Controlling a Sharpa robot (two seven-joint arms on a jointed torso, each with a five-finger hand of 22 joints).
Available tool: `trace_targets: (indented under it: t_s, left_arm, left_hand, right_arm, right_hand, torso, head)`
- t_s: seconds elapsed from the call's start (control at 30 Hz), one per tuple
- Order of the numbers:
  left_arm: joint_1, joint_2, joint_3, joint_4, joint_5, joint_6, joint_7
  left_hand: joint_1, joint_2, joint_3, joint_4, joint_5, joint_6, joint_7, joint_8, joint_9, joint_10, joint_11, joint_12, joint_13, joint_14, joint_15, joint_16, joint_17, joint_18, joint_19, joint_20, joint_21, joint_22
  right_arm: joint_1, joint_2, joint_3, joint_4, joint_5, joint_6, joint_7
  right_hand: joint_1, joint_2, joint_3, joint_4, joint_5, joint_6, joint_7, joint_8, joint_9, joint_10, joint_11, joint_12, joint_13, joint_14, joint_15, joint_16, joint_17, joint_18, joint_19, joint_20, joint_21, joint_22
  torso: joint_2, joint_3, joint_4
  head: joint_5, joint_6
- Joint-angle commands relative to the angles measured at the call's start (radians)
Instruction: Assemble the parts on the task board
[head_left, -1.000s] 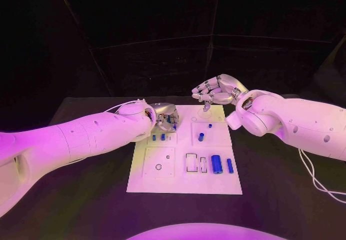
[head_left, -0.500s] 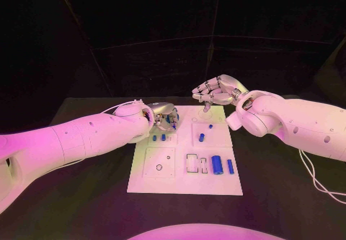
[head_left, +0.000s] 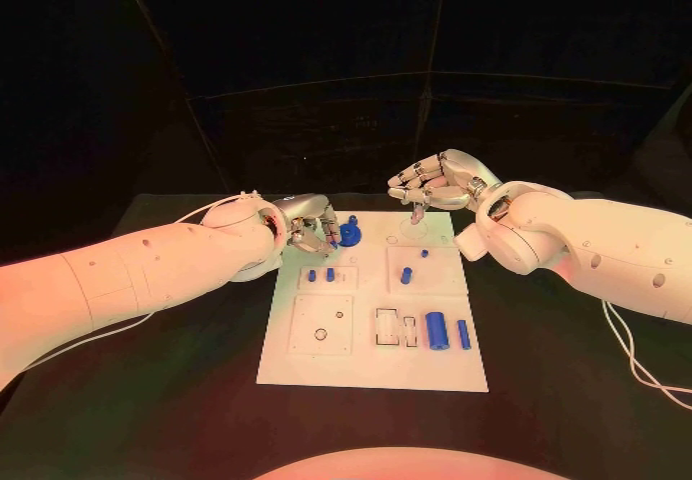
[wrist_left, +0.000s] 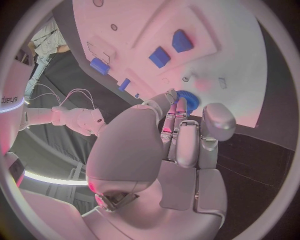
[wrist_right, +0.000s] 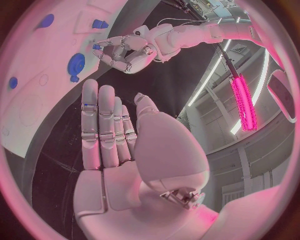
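round blue part (head_left: 351, 236): half hidden by left hand (head_left: 312, 231) fingers | grip contact: small blue part

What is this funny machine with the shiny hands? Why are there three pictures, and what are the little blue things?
It is a robot with two silver hands. One picture looks down from its head. The two round ones come from cameras at its wrists. On the black table lies a white plate, the task board, with small blue parts to fit together, such as a blue cylinder. The left hand's fingers hold a small blue part near a round one at the board's far end. The right hand hovers over the board's far edge, holding nothing.
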Motion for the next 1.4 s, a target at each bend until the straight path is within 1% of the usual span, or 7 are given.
trace_targets:
  t_s: [0.03,0.27,0.53,0.77,0.93,1.17,1.4]
  left_arm:
    - [0.001,-0.010,0.001,0.006,0.025,-0.007,-0.006]
    - [0.001,-0.024,0.002,0.002,0.031,0.027,-0.016]
    - [-0.002,-0.023,0.002,-0.006,0.032,0.066,-0.024]
    - [-0.005,-0.016,0.001,-0.010,0.032,0.067,-0.020]
    - [-0.007,-0.014,0.001,-0.010,0.032,0.067,-0.018]
    - [-0.011,-0.007,0.000,-0.014,0.032,0.066,-0.025]
    - [-0.012,-0.002,0.000,-0.019,0.032,0.075,-0.035]
  left_hand:
    - [-0.012,0.001,0.006,0.000,0.001,0.006,0.000,-0.004,-0.001,0.005,0.000,-0.005,0.000,0.009,-0.005,0.004,-0.002,-0.014,0.008,-0.002,0.007,0.002]
    - [-0.019,-0.002,0.006,-0.001,0.000,0.009,0.000,-0.006,-0.002,0.008,0.000,-0.009,-0.001,0.009,-0.004,0.004,-0.004,-0.014,0.008,-0.002,0.008,0.003]
    - [-0.031,-0.008,0.002,0.000,-0.002,0.011,-0.001,-0.011,-0.003,0.012,0.000,-0.016,-0.003,0.007,-0.004,0.002,-0.011,-0.015,0.007,-0.001,0.009,0.005]
    - [-0.031,-0.008,0.001,0.000,-0.002,0.011,-0.001,-0.011,-0.003,0.012,0.000,-0.017,-0.003,0.007,-0.004,0.002,-0.011,-0.015,0.008,-0.001,0.011,0.007]
    - [-0.031,-0.008,0.001,0.000,-0.002,0.011,-0.001,-0.011,-0.003,0.012,0.000,-0.017,-0.003,0.007,-0.004,0.002,-0.011,-0.015,0.008,-0.001,0.011,0.007]
    - [-0.033,-0.008,0.001,-0.001,-0.001,0.010,0.000,-0.013,-0.004,0.011,0.000,-0.019,-0.004,0.006,-0.004,0.001,-0.014,-0.014,0.006,-0.001,0.008,0.005]
    - [-0.033,-0.008,0.001,-0.001,-0.001,0.009,0.000,-0.014,-0.005,0.011,0.001,-0.021,-0.004,0.006,-0.004,0.001,-0.016,-0.014,0.005,-0.001,0.006,0.004]
  right_arm:
    - [0.001,0.000,0.001,0.000,-0.001,-0.001,0.012]
    - [0.001,0.001,0.001,-0.001,-0.001,0.000,0.012]
    - [0.001,0.002,0.000,-0.002,-0.001,0.001,0.012]
    - [0.001,0.003,0.000,-0.003,-0.001,0.001,0.012]
    - [0.001,0.004,0.000,-0.003,-0.001,0.001,0.012]
    - [0.001,0.005,0.000,-0.003,-0.001,0.001,0.012]
    - [0.001,0.004,0.000,-0.002,-0.001,0.001,0.011]
  right_hand:
    - [0.009,0.004,0.003,0.003,-0.005,-0.007,0.000,0.005,0.000,-0.009,-0.001,0.006,-0.001,0.002,0.000,-0.006,0.001,0.012,0.007,0.001,-0.006,-0.001]
    - [0.009,0.004,0.003,0.003,-0.006,-0.007,0.000,0.005,0.000,-0.008,-0.001,0.006,-0.002,0.003,0.000,-0.006,0.001,0.012,0.008,0.001,-0.006,-0.002]
    - [0.009,0.005,0.003,0.004,-0.006,-0.007,0.000,0.005,0.000,-0.008,-0.001,0.006,-0.002,0.003,0.000,-0.006,0.001,0.012,0.008,0.001,-0.007,-0.002]
    - [0.009,0.005,0.003,0.004,-0.006,-0.007,0.000,0.005,0.000,-0.008,-0.001,0.006,-0.002,0.003,0.000,-0.006,0.001,0.012,0.008,0.001,-0.007,-0.002]
    - [0.009,0.005,0.003,0.004,-0.006,-0.007,0.000,0.005,0.000,-0.008,-0.001,0.006,-0.002,0.003,0.000,-0.006,0.001,0.012,0.008,0.001,-0.007,-0.002]
    - [0.009,0.005,0.003,0.004,-0.006,-0.007,0.000,0.005,0.000,-0.008,-0.001,0.006,-0.002,0.003,0.000,-0.006,0.001,0.012,0.008,0.001,-0.007,-0.002]
    - [0.009,0.005,0.003,0.004,-0.006,-0.007,0.000,0.005,0.000,-0.008,-0.001,0.006,-0.002,0.003,0.000,-0.006,0.001,0.012,0.008,0.001,-0.007,-0.002]
  torso:
    - [0.000,-0.0003,-0.0023]
    - [0.001,0.0005,-0.0039]
    - [0.002,0.0016,-0.0035]
    - [0.002,0.0009,-0.0035]
    - [0.002,0.0018,-0.0057]
    - [0.001,0.0015,-0.0025]
    - [0.001,0.0018,-0.0030]
  head:
    - [0.003,0.000]
    - [0.005,-0.001]
    - [0.005,-0.002]
    - [0.006,-0.004]
    - [0.006,-0.006]
    - [0.002,-0.005]
    - [0.005,-0.005]
